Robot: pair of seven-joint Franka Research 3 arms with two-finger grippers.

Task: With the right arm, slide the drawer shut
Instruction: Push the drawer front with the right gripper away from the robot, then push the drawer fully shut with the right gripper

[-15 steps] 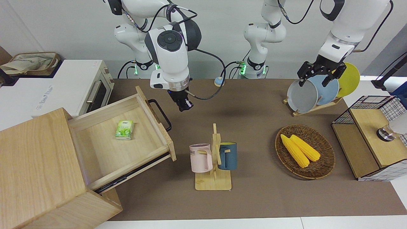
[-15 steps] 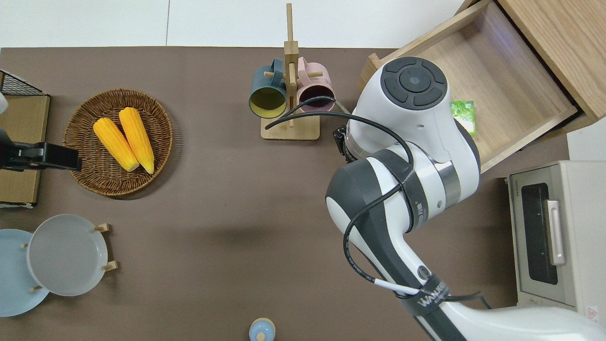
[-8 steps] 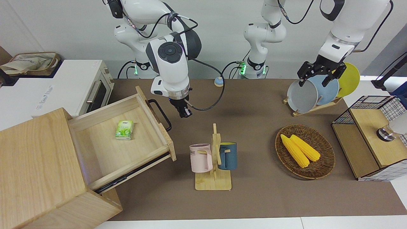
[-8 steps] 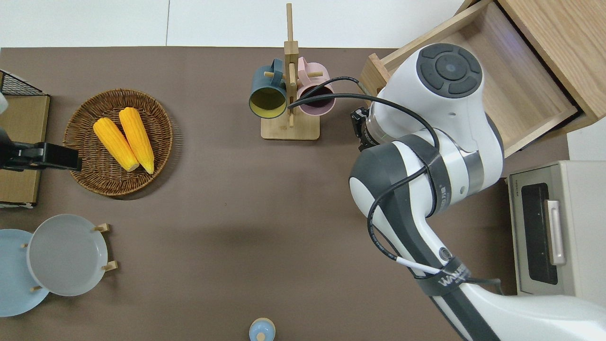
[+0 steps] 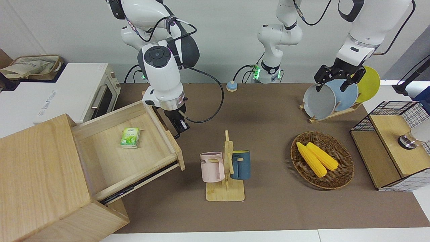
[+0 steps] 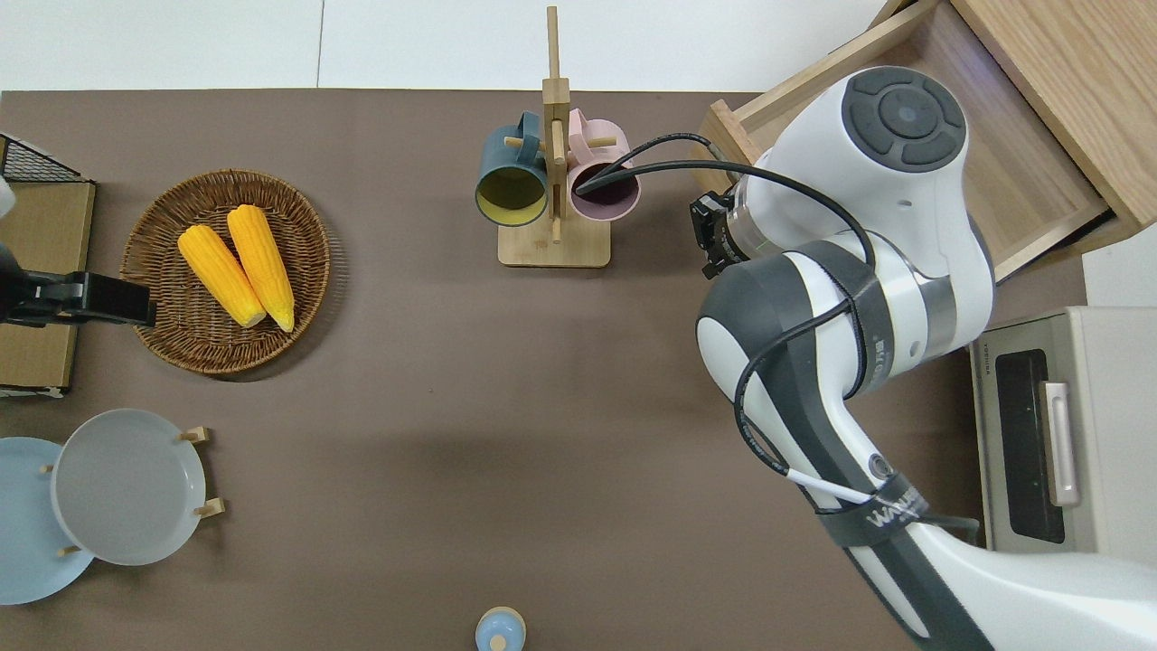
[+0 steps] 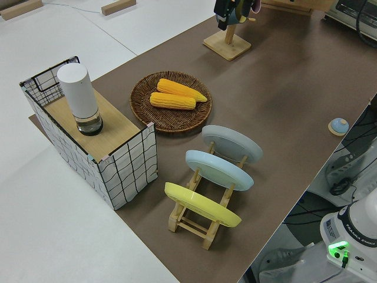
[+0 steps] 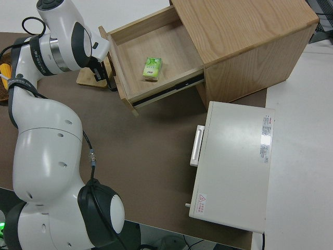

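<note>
Pressing squarely matters now: the right end effector point(image 5: 180, 126), its fingers closed, sits against the front of the open drawer point(image 5: 132, 148), by its black handle point(image 8: 110, 78). Push along the slides toward the cabinet point(image 5: 40, 174). Left arm is parked.

A brown table by a pale wall

The table point(image 5: 268, 111) has a brown top with white edges. A plain pale wall point(image 5: 231, 30) stands at the robots' end. A white oven point(image 5: 77, 90) sits near it.
</note>
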